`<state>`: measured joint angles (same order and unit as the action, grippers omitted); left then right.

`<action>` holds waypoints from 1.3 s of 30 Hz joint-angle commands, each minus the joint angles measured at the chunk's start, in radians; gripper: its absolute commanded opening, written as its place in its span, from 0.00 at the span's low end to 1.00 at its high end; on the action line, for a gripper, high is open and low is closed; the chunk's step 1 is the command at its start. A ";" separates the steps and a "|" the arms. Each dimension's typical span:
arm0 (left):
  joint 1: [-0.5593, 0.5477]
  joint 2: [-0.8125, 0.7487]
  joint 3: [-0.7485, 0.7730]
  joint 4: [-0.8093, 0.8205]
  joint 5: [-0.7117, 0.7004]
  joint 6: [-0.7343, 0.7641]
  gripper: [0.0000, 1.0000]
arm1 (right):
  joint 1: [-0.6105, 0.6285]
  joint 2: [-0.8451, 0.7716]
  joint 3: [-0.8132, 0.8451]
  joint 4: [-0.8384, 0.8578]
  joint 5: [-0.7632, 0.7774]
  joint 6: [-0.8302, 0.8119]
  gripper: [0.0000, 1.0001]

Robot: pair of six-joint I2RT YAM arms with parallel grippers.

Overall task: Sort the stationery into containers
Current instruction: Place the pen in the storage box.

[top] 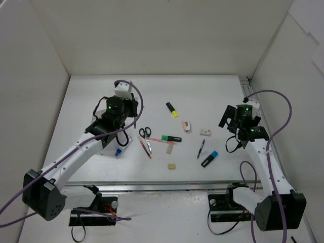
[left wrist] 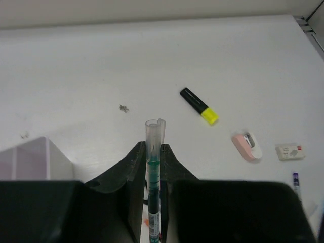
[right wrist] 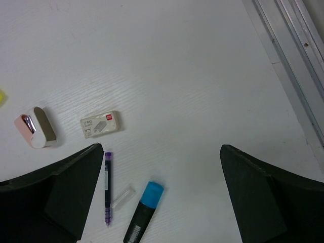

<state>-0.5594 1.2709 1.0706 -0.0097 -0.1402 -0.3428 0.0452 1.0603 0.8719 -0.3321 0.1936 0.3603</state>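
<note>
Left end effector (left wrist: 153,148) is clamped tight on a green-ink pen (left wrist: 154,132), which stands between the two fingers with its clear cap poking past the tips. A corner of the white translucent box (left wrist: 35,159) shows low to its left on the desk (left wrist: 101,61). Right end effector (right wrist: 162,148) hangs with its fingers spread wide and nothing between them. Under it lie a purple pen (right wrist: 107,187) and a blue highlighter (right wrist: 144,212) close together, with a loose clear cap (right wrist: 123,197) between them. Further out is a white pack of staples (right wrist: 100,124), with the pink-white correction tape (right wrist: 35,126) near it but not touching. Seen from above, a beige eraser (top: 171,165) sits nearest the arm bases. Beyond it are the scissors (top: 146,136) and a green highlighter (top: 171,137) side by side in mid-desk. Farthest out lies the yellow highlighter (top: 172,109) — well apart from the box.
</note>
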 commanded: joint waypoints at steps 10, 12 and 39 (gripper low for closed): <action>0.418 -0.070 -0.123 0.545 0.497 0.401 0.00 | 0.013 0.020 0.053 0.030 0.004 -0.029 0.98; 0.443 -0.029 -0.098 0.557 0.514 0.392 0.00 | 0.013 0.020 0.055 0.027 0.015 -0.034 0.98; 0.466 -0.171 -0.305 0.501 0.464 0.222 1.00 | 0.027 -0.025 0.045 0.028 -0.010 -0.049 0.98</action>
<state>-0.0860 1.1618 0.6849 0.5430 0.3099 -0.1307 0.0612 1.0653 0.8795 -0.3321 0.1898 0.3229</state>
